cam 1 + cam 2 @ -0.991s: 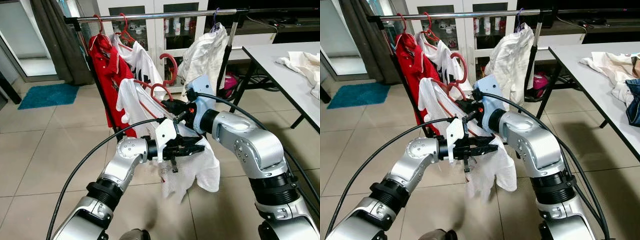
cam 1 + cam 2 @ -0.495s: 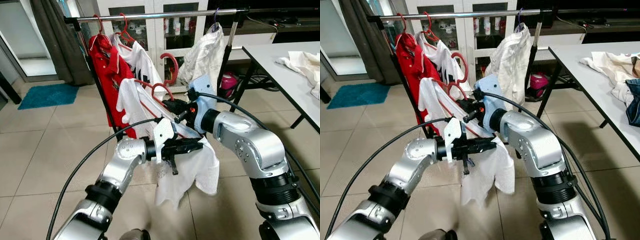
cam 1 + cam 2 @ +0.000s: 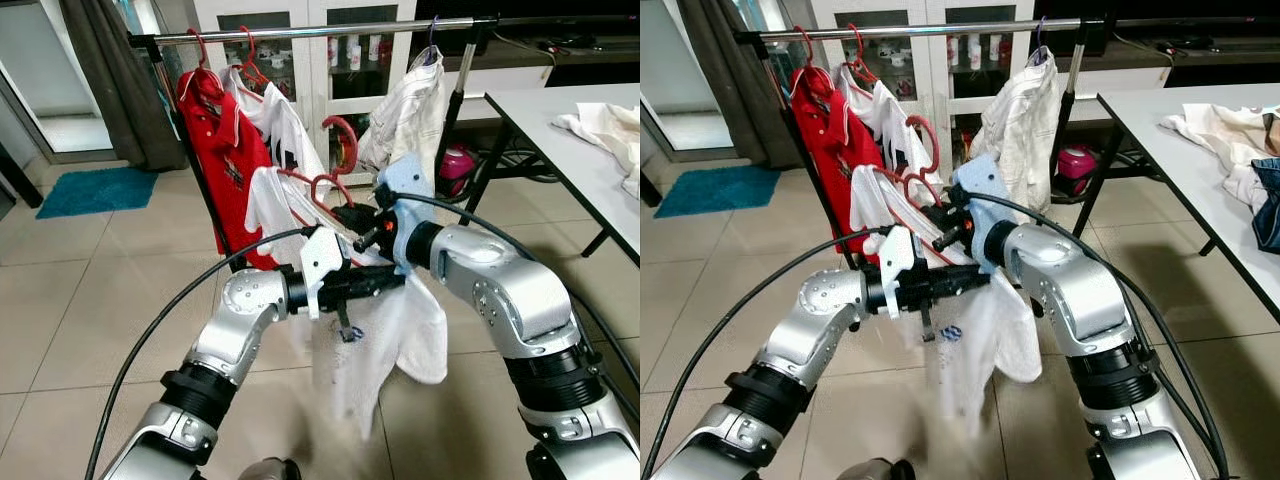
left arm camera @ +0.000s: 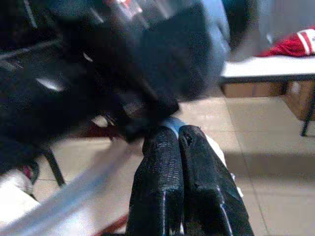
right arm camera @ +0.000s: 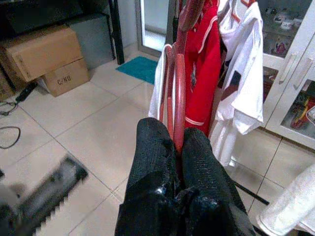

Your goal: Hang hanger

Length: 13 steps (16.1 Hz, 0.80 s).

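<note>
A red hanger (image 3: 325, 184) carries a white shirt (image 3: 405, 330) that droops long in front of me, below the rail (image 3: 330, 30). My right gripper (image 3: 352, 214) is shut on the hanger; in the right wrist view its fingers (image 5: 152, 147) pinch the red bar (image 5: 179, 98). My left gripper (image 3: 392, 281) reaches in from the left just under the hanger, lying against the shirt. Its fingers (image 4: 162, 162) are pressed together; whether cloth is caught between them is hidden.
On the rail hang a red shirt (image 3: 225, 160), a white shirt (image 3: 288, 125) and a cream garment (image 3: 415, 100). A black rack post (image 3: 455, 110) slants down at the right. A white table (image 3: 545, 120) with clothes (image 3: 610, 130) stands far right. A teal mat (image 3: 90, 190) lies left.
The left arm has risen slightly. The white shirt now hangs longer and straighter. The left gripper's fingers have drawn together.
</note>
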Available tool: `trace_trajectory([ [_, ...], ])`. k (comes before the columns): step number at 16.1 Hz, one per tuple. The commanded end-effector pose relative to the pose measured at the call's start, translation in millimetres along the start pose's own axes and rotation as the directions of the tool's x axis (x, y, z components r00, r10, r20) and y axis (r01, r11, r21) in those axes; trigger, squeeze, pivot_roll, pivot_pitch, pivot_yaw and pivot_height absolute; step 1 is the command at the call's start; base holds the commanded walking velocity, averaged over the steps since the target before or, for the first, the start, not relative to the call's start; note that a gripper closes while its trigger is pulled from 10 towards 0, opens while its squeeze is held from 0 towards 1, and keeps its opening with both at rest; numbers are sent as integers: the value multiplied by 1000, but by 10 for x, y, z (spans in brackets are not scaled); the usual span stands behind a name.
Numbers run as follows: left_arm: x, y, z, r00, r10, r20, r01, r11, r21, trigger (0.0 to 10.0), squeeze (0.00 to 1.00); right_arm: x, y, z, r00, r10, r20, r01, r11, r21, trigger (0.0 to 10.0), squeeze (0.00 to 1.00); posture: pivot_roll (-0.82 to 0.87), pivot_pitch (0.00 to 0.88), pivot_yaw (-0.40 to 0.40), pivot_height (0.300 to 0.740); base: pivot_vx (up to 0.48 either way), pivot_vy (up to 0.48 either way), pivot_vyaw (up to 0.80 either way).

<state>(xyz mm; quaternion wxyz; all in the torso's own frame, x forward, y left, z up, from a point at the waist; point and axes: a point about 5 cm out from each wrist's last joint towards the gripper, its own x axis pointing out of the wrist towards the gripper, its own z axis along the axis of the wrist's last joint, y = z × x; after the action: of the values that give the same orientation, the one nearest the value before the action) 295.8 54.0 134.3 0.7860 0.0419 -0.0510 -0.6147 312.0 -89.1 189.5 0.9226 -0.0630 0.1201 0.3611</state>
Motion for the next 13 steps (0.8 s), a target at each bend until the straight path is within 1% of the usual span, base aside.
trace_trajectory([
  [1,-41,51,84,999,34,11,-35,999,30,0,0,-8,12,-15,1000,11,5,-11,1000,-12,10000,0,-152,0,96,740,0,0,0],
  [3,-80,73,73,999,47,-22,-46,998,50,0,0,-11,7,-25,1000,8,2,-8,1000,-12,10000,0,-150,0,96,740,0,0,0],
  [4,-144,104,18,994,81,-73,-76,995,71,0,0,-17,-4,-28,1000,5,2,-5,1000,-13,10000,0,-150,0,97,740,0,0,0],
  [6,-163,105,-10,991,87,-103,-78,993,86,0,0,-19,-8,-28,1000,4,3,-4,1000,-14,10000,0,-149,0,97,740,0,0,0],
  [7,-189,114,-75,979,107,-176,-89,990,108,2000,0,-22,-22,-17,1000,0,8,0,1000,-15,10000,0,-149,0,97,740,0,0,0],
  [8,-205,137,-98,970,137,-202,-114,986,121,10000,0,-23,-30,-10,1000,-2,11,3,1000,-14,10000,0,-148,0,97,740,0,0,0],
  [9,-221,193,-73,965,200,-172,-188,979,85,10000,0,-30,-51,0,1000,-11,16,11,1000,-10,10000,0,-148,0,97,740,0,0,0],
  [10,-231,199,-26,971,204,-128,-202,979,35,10000,0,-34,-66,4,1000,-18,20,18,1000,-3,10000,0,-144,0,96,740,0,0,0],
  [11,-246,129,55,988,147,-54,-150,988,-43,10000,1000,-48,-126,-30,999,-53,9,53,998,25,10000,0,-136,0,92,740,0,0,0],
  [12,-246,50,77,996,91,-27,-93,991,-95,10000,1000,-57,-151,-58,998,-67,4,67,996,53,10000,0,-133,0,91,740,0,0,0],
  [13,-247,21,83,997,73,-19,-75,991,-112,10000,1000,-60,-160,-67,998,-70,5,70,996,60,10000,0,-131,0,90,740,0,0,0],
])
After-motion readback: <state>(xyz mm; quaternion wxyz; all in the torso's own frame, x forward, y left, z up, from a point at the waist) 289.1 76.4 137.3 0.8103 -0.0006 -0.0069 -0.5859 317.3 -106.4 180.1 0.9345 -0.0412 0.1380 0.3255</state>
